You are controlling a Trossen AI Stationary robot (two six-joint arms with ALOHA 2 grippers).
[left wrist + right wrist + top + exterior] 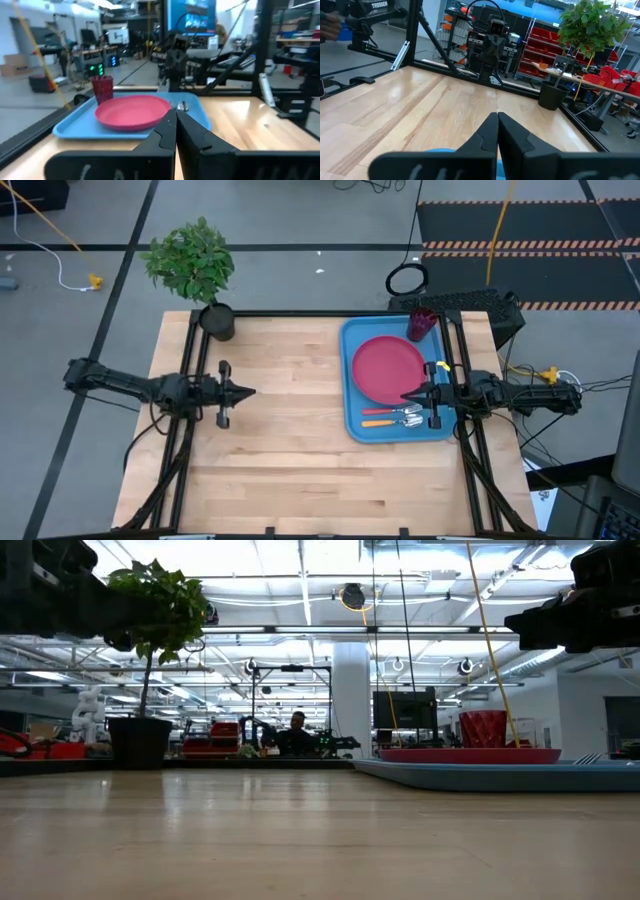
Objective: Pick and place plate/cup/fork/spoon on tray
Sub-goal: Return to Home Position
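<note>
The blue tray (352, 338) lies at the table's right. On it rest the pink-red plate (387, 369), the dark red cup (422, 324) at its far corner, and a fork and spoon with one pink-red and one orange handle (392, 418) near its near edge. The tray, plate and cup also show in the left wrist view (75, 124) (132, 111) (102, 88). My right gripper (407, 396) is shut and empty, held above the tray's right part. My left gripper (250, 391) is shut and empty above the table's left half.
A potted plant in a black pot (216, 320) stands at the table's far left corner. The bare wood (290, 450) between the arms and toward the near edge is open. A person (296, 730) sits in the room far behind the table.
</note>
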